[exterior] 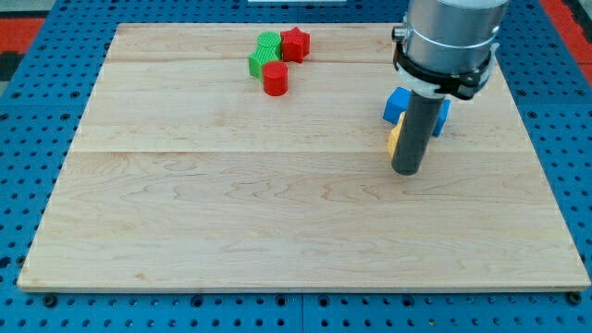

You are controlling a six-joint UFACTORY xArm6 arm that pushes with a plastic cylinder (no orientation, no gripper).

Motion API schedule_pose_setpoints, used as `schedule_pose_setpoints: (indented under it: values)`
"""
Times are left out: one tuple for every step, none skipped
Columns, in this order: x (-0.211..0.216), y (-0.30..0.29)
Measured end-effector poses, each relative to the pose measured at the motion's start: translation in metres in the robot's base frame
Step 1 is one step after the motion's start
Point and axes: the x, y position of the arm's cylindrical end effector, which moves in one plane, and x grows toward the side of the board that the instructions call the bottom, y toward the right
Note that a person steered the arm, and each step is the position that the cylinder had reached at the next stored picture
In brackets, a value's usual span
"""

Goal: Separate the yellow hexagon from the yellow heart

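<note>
A blue pegboard (28, 111) surrounds a pale wooden board (277, 213) that fills most of the view. The arm's grey cylinder (449, 42) comes down from the view's top right and ends in a dark rod; there are no fingers on it, only the tip (407, 172), resting on the wood. Behind the rod sit blue blocks (399, 104), partly hidden, their shapes unclear. A sliver of yellow block (394, 139) shows at the rod's left edge, touching it just above the tip; whether it is the hexagon or the heart I cannot tell. Well apart, near the view's top, a green block (264, 54), a red star (295, 43) and a red cylinder (276, 79) cluster together.
</note>
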Motion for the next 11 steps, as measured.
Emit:
schedule_pose_setpoints:
  values:
    - [-0.018,0.08]
    - [-0.051,0.076]
    - [-0.043,0.036]
    - [-0.035,0.022]
    - [-0.033,-0.097]
    - [-0.022,-0.144]
    - [-0.024,-0.215]
    - [-0.042,-0.196]
    - [-0.055,-0.119]
    - [-0.044,-0.176]
    - [-0.054,-0.198]
